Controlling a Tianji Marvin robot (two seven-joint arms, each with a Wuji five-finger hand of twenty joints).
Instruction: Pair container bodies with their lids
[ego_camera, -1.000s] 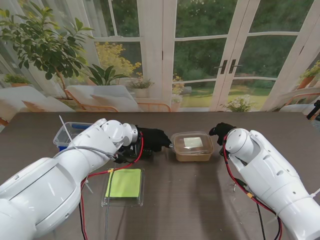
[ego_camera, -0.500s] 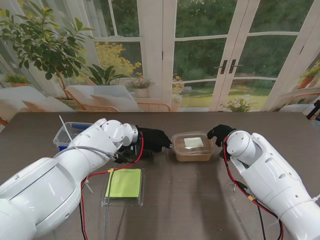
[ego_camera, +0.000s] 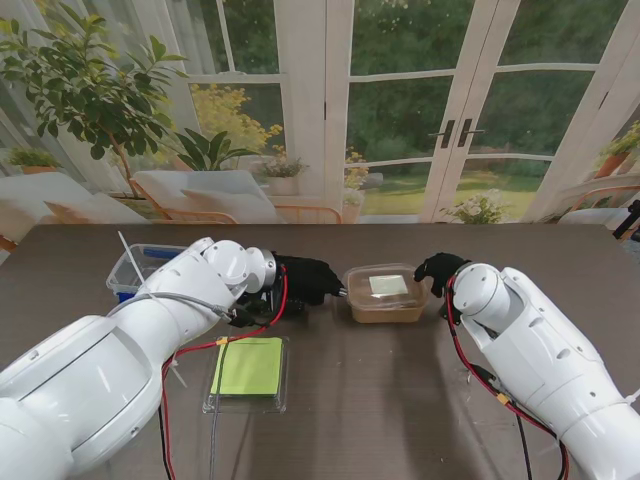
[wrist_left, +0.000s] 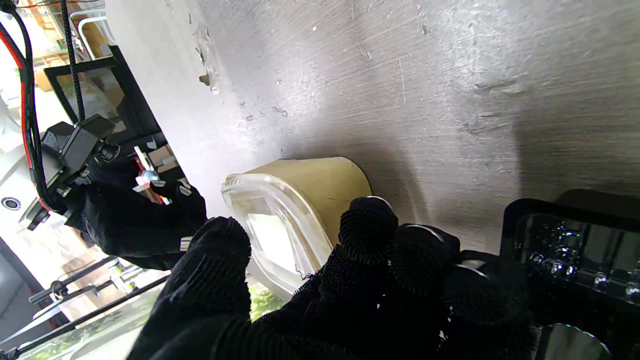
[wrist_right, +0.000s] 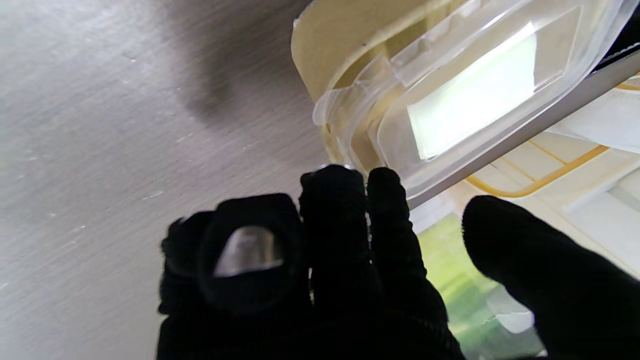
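Both robot hands flank the lidded tan container (ego_camera: 384, 293), one each side.

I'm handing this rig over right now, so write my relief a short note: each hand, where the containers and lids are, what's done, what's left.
Left hand: at the left side of the tan container; whether it grips, cannot tell.
Right hand: mostly shut, beside the container's right side.
Done: the clear lid sits on the tan container at table centre.
Left: the green-labelled lid lies loose nearer to me, on the left; the blue-rimmed clear container at far left looks unlidded. A black tray lies beside the left hand.
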